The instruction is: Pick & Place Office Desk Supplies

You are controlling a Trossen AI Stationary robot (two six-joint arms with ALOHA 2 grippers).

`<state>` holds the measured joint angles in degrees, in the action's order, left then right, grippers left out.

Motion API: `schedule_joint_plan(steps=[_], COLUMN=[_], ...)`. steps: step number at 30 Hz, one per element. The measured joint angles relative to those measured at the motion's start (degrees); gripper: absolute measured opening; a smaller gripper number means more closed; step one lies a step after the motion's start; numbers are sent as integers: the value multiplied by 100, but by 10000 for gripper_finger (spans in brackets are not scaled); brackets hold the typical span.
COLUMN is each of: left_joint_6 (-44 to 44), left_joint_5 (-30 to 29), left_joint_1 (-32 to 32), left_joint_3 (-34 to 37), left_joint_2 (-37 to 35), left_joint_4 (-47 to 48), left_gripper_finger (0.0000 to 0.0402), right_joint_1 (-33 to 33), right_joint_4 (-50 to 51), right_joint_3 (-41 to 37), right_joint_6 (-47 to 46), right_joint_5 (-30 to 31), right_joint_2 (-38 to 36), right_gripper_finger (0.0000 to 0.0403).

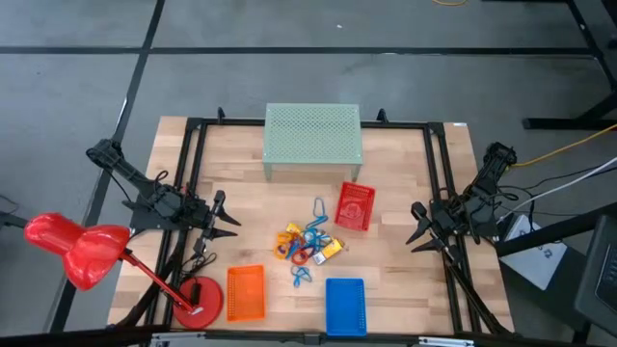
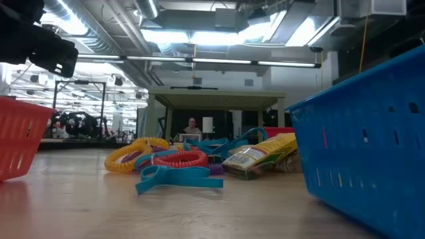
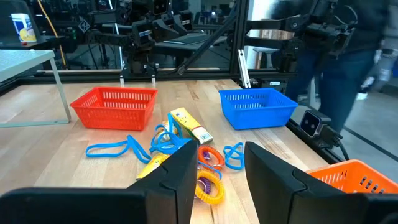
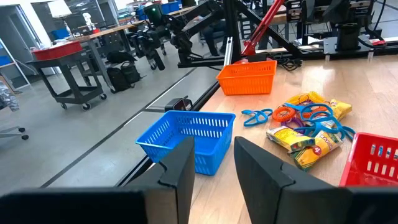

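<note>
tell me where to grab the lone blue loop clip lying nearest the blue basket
Judging from above, take the blue loop-shaped clip across its narrow waist, coming straight down. It lies flat on the wooden table, apart from the pile of supplies, so the fingers have room either side. The left gripper looks slightly nearer.

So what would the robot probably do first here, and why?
Probably the left gripper reaches toward the pile of supplies at the table's middle. Both grippers hang open away from it, the right gripper on the far side, and nothing is held. The orange basket, blue basket and red basket look empty.
</note>
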<state>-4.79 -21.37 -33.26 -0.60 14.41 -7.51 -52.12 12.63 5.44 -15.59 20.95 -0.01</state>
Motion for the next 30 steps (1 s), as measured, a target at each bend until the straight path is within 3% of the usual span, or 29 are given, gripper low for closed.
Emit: schedule_joint_plan(steps=[21,26,30], left_joint_6=[1,-1,0], left_joint_5=[0,0,0], left_joint_1=[-2,-1,-1], left_joint_3=[0,1,0], left_joint_2=[0,-1,-1], left_joint_4=[0,0,0], left_gripper_finger=[130,130,130], right_joint_1=[0,0,14], right_joint_4=[-5,-505,-1815], right_joint_3=[0,-1,-1], right_joint_6=[374,956,1406], right_joint_5=[90,668,1750], right_joint_2=[0,0,0], right_gripper_finger=[114,114,114])
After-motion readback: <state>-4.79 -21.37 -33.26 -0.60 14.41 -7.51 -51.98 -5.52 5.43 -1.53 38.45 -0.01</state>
